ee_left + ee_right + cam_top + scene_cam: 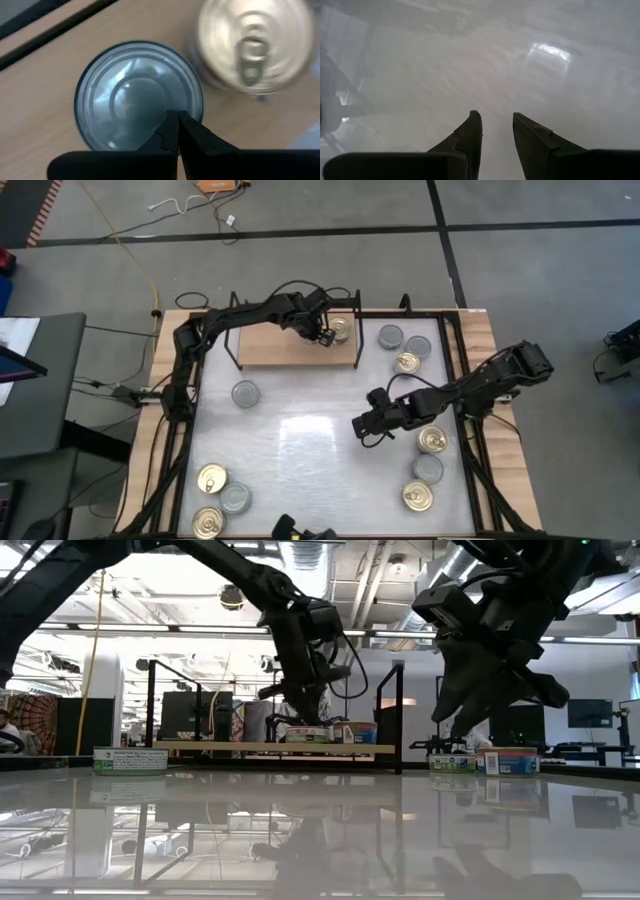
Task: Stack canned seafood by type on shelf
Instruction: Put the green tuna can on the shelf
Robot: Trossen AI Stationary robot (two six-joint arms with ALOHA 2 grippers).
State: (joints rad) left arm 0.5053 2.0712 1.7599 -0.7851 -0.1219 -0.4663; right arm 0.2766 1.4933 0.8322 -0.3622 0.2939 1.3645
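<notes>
**Wooden shelf holds two tins, left hand closed above them**

Wooden and framed in black wire, the shelf [290, 346] sits on the white tabletop [310, 450] at about 12 o'clock. Two tins stand at its 3 o'clock end: a gold-topped can [341, 330] with a ring pull, and just beside it a grey-topped can [137, 92], which the arm hides from above. In the left wrist view the two tops lie side by side, close but apart.

Over the grey-topped can hangs the left hand [325, 336], its fingers [187, 132] pressed together with nothing between them.

Other tins are spread over the tabletop. A cluster of three [403, 346] lies at 2 o'clock, off the shelf's end; a lone grey tin [245, 393] lies at 9 o'clock; three more [216, 500] sit at 7 o'clock, and another three [427, 468] at 4 to 5 o'clock.

Near the centre of the tabletop, the right hand [366, 427] hovers above bare white surface, its fingers [470, 137] parted and holding nothing.
</notes>
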